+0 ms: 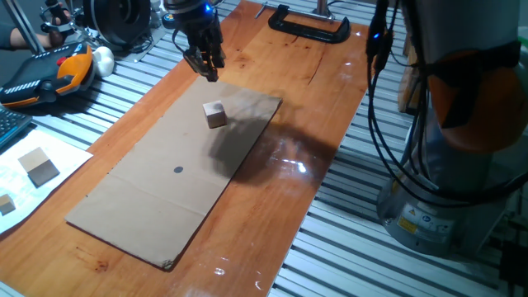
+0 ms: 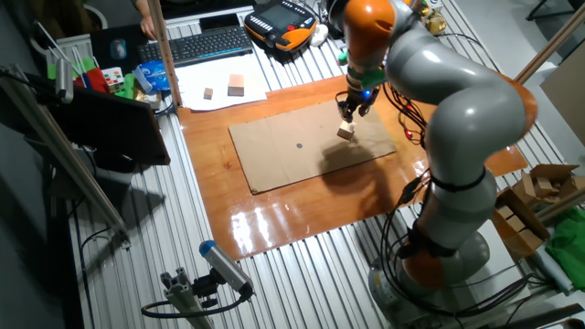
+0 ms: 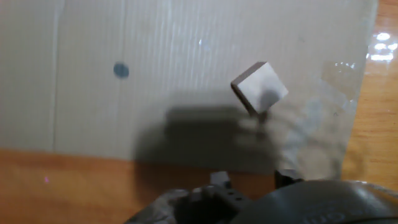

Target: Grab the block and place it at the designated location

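Observation:
The block point(image 1: 215, 114) is a small wooden cube on the brown cardboard sheet point(image 1: 148, 206), near its far end. It also shows in the other fixed view point(image 2: 345, 132) and in the hand view point(image 3: 260, 88), lying free. The designated location point(image 1: 178, 171) is a dark grey dot near the sheet's middle, also seen in the other fixed view point(image 2: 299, 145) and the hand view point(image 3: 121, 70). My gripper point(image 1: 208, 70) hangs above the sheet's far edge, above and just beyond the block, not touching it. Its fingertips point(image 3: 217, 179) stand apart with nothing between them.
A bigger tan cube point(image 1: 40, 165) and a small one point(image 1: 7, 204) lie on white paper left of the orange wood table. A black clamp point(image 1: 309, 25) sits at the far edge. An orange pendant point(image 1: 49, 74) lies at the far left. The arm's base point(image 1: 462, 124) stands at the right.

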Robot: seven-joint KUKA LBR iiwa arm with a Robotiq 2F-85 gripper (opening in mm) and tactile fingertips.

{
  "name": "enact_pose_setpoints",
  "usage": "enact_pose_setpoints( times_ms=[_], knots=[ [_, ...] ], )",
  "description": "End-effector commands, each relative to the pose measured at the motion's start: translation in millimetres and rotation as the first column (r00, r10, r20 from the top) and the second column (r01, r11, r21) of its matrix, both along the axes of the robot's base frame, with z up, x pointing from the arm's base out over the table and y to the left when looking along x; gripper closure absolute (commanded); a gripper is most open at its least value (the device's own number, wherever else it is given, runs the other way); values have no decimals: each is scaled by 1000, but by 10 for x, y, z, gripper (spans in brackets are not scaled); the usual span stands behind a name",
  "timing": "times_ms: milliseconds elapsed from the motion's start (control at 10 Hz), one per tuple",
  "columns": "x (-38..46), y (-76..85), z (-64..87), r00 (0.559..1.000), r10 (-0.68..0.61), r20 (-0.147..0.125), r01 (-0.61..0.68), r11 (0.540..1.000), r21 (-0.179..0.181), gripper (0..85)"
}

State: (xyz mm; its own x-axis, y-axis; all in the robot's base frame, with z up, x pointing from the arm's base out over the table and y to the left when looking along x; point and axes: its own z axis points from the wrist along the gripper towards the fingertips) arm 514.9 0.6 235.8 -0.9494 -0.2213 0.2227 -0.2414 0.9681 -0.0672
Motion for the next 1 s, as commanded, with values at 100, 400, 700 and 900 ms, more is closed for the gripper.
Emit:
enact_pose_setpoints(
  times_ms=[100,400,700,900],
  knots=[
    [0,0,0,998,52,-30,-52,999,-7,843],
    [-2,0,-1,997,67,-29,-67,998,-1,843],
    [-4,-1,-2,997,68,-25,-68,998,1,843],
    [-2,-1,-1,997,69,-29,-69,998,1,843]
  ],
)
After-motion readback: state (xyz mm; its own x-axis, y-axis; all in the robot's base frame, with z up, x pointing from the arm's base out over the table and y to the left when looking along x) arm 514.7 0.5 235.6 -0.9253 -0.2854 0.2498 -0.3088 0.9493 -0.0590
